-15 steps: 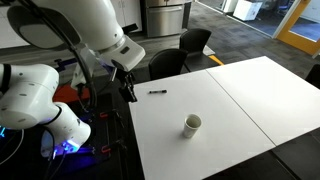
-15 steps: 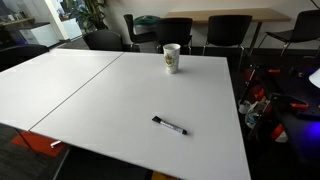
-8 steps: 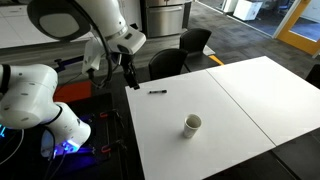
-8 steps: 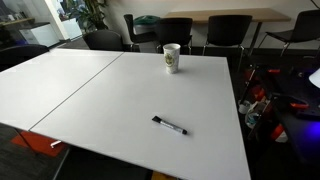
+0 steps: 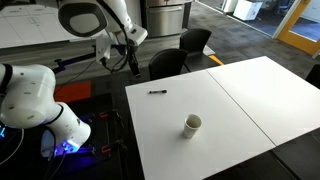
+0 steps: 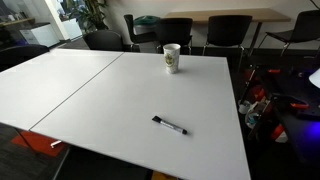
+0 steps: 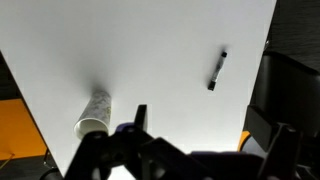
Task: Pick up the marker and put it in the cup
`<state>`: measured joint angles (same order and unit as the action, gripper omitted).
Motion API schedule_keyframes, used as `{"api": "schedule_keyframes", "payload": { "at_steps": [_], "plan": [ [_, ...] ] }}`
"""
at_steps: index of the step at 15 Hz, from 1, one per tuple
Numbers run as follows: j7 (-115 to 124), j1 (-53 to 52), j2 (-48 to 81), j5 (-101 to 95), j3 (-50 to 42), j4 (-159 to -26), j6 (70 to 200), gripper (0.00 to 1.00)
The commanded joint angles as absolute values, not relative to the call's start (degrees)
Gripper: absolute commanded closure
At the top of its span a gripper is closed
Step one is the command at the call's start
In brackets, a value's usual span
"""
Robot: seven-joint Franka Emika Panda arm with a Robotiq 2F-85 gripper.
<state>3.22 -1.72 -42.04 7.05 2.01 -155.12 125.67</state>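
The marker lies flat on the white table, close to the edge on the robot's side, with nothing touching it. We see the cup standing upright further in on the same table, well apart from the marker. The gripper hangs high above the table, near the black chairs. In the wrist view its fingers are spread wide and hold nothing, with marker and cup both below.
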Motion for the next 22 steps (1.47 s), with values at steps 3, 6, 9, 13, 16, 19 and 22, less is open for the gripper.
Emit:
{"api": "schedule_keyframes", "payload": {
  "at_steps": [3,6,9,13,16,19,22],
  "plan": [
    [6.4,-6.0,-32.5,13.1,4.3,-153.4,132.0,0.0],
    [5.9,-8.4,-28.1,16.6,4.5,-153.2,136.2,0.0],
    [7.1,-9.8,-23.0,18.8,5.7,-152.9,141.5,0.0],
    [14.4,-8.6,-15.8,14.8,10.7,-152.4,149.9,0.0],
    [24.1,-6.7,-10.3,8.2,14.9,-151.2,155.1,0.0],
    [37.3,-4.2,-5.1,-2.2,18.0,-149.0,156.0,0.0],
    [38.1,-6.8,-5.7,-3.8,15.8,-150.0,155.1,0.0]
  ]
}}
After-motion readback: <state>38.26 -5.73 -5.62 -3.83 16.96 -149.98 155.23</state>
